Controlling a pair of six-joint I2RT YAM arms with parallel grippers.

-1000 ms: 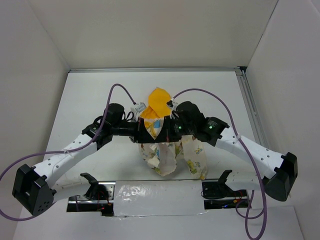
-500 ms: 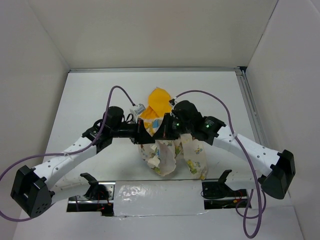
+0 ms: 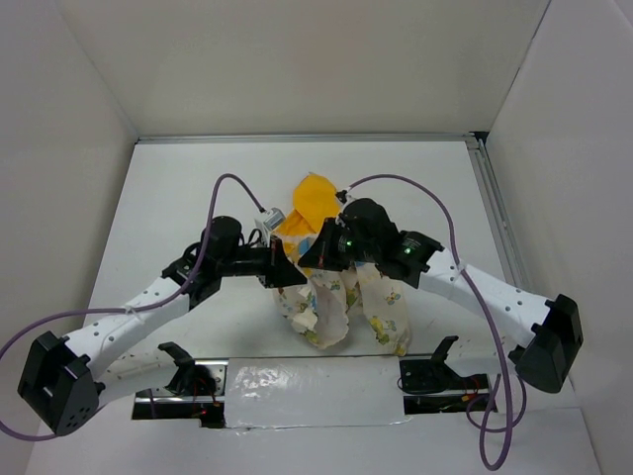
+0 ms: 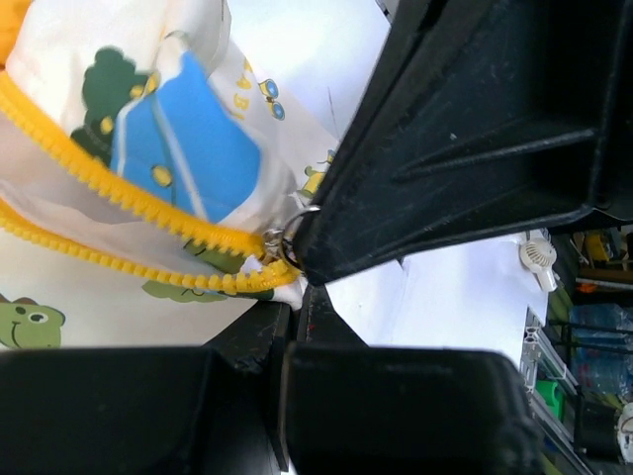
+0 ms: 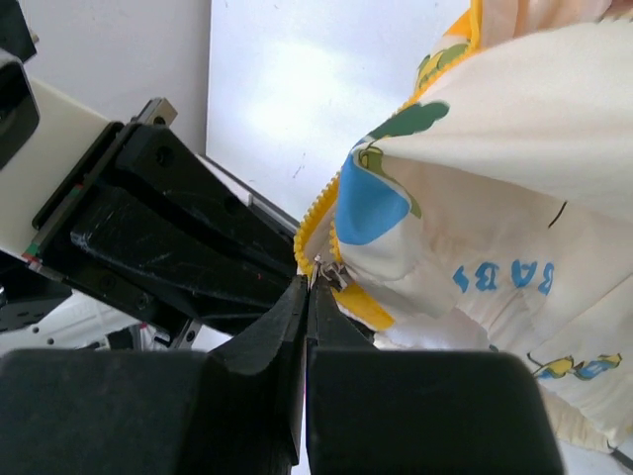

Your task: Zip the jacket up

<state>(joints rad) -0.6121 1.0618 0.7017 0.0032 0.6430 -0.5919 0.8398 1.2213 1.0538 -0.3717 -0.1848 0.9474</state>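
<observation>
Jacket (image 3: 334, 302), cream with cartoon prints, yellow zipper teeth (image 4: 119, 188), orange hood (image 3: 315, 198)

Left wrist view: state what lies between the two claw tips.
The jacket's yellow zipper end and metal slider; the left wrist view shows it.

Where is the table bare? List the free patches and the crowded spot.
Free: the far strip of table between the back wall and the yellow hood; the far-left corner beyond the left arm; the right side between the right arm and the rail. Crowded: the middle, where the left gripper and right gripper pinch the jacket.
</observation>
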